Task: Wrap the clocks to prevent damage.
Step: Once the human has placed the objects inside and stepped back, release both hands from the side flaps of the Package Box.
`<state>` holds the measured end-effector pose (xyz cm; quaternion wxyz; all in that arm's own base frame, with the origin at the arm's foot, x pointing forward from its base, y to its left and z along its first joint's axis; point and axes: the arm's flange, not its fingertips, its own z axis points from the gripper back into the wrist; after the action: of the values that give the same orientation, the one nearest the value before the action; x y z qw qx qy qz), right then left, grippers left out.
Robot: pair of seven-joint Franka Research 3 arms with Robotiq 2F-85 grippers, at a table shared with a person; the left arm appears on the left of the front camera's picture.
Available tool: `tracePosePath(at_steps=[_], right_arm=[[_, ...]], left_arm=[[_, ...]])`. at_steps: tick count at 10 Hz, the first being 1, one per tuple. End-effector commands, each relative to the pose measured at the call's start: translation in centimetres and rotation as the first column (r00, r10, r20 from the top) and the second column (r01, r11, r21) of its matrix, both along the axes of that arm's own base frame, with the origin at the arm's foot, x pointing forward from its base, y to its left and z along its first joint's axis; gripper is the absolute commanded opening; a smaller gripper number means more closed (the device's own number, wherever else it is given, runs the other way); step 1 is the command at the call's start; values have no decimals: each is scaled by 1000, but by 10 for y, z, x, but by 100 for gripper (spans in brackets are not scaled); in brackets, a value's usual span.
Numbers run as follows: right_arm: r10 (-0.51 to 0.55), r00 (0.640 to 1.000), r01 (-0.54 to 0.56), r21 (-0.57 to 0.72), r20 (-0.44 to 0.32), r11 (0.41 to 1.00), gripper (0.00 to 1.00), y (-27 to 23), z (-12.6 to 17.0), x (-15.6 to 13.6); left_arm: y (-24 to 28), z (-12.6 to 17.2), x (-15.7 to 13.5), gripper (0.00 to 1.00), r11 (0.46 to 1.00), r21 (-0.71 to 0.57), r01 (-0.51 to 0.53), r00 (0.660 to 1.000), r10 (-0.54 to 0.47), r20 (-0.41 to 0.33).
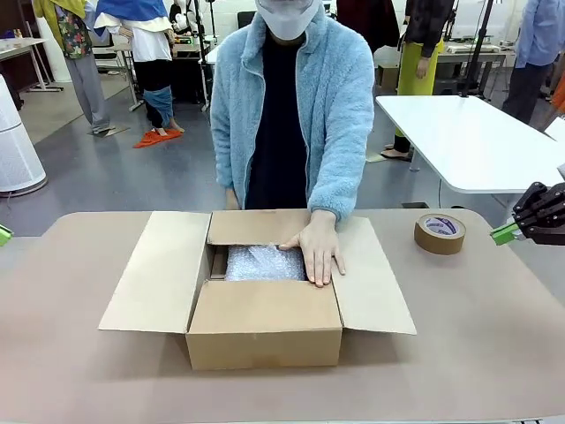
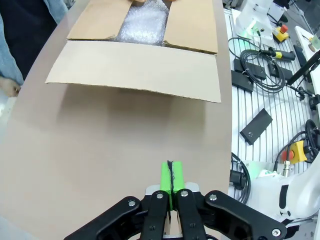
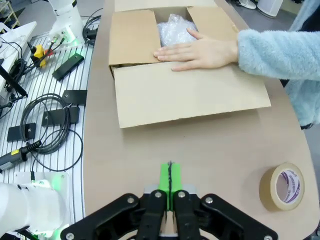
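Observation:
An open cardboard box (image 1: 265,334) stands mid-table with a bundle of bubble wrap (image 1: 259,262) inside; the clocks are hidden. The person's hand (image 1: 319,248) lies flat on the far flap and the wrap's edge. My left gripper (image 1: 3,234) sits at the table's left edge, shut and holding nothing. At the right edge my right gripper (image 1: 505,233) is also shut and bare. In the left wrist view the shut left gripper (image 2: 171,175) faces the box's flap (image 2: 135,70) and the wrap (image 2: 145,25). The right gripper (image 3: 170,176) faces the box (image 3: 185,95), the wrap (image 3: 172,27) and the hand (image 3: 197,52).
A roll of brown tape (image 1: 440,233) lies flat on the table at the far right, near my right gripper, and shows as the tape (image 3: 282,186) in the right wrist view. The box's left and right flaps spread outward. Bare tabletop lies on both sides of the box.

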<state>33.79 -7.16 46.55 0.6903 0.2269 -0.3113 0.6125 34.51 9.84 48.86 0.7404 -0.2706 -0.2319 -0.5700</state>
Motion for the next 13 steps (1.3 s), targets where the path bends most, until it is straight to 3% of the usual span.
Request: tracePosePath(at_steps=[1, 13], right_arm=[[-2, 1000, 3, -18, 22, 1000, 1, 2, 6, -7], [-2, 1000, 3, -18, 22, 1000, 1, 2, 6, -7]], left_arm=[[1, 0, 0, 0, 1000, -16, 3, 1000, -3, 6], [1, 0, 0, 0, 1000, -16, 3, 1000, -3, 6]])
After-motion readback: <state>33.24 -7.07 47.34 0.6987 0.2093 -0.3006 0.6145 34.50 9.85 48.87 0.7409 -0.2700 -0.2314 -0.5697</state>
